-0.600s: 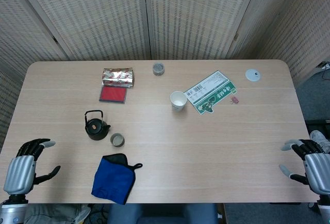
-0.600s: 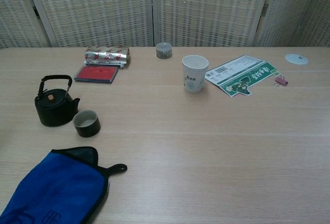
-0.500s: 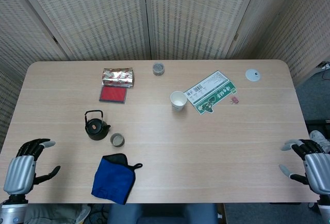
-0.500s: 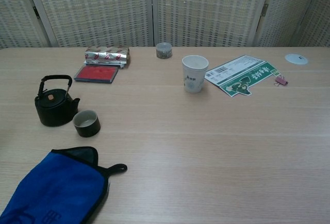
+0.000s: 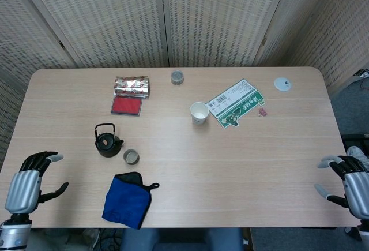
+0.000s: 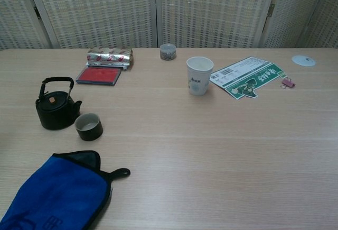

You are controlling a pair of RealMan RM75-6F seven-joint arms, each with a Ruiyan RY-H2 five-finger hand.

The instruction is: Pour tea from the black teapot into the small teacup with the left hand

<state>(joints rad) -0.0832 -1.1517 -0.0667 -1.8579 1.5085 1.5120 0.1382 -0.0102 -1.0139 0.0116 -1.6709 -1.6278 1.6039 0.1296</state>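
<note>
The black teapot [image 5: 108,143] [image 6: 55,109] stands upright on the left part of the table, its handle raised. Right beside it, to its right, sits the small dark teacup [image 5: 131,157] [image 6: 88,126]. My left hand [image 5: 27,180] hovers open at the table's near left corner, well left of and nearer than the teapot, holding nothing. At the near right corner my right hand [image 5: 353,186] is open and empty too. Neither hand shows in the chest view.
A blue cloth [image 5: 127,199] [image 6: 55,195] lies near the front edge below the teacup. Farther back are a red box [image 5: 126,105], a foil packet [image 5: 131,86], a small tin [image 5: 177,77], a white paper cup [image 5: 199,113] [image 6: 199,75], a green leaflet [image 5: 235,109], a pink clip [image 5: 262,112] and a white disc [image 5: 282,83].
Both hands have stayed almost where they were. The teapot, teacup and other objects have not moved.
</note>
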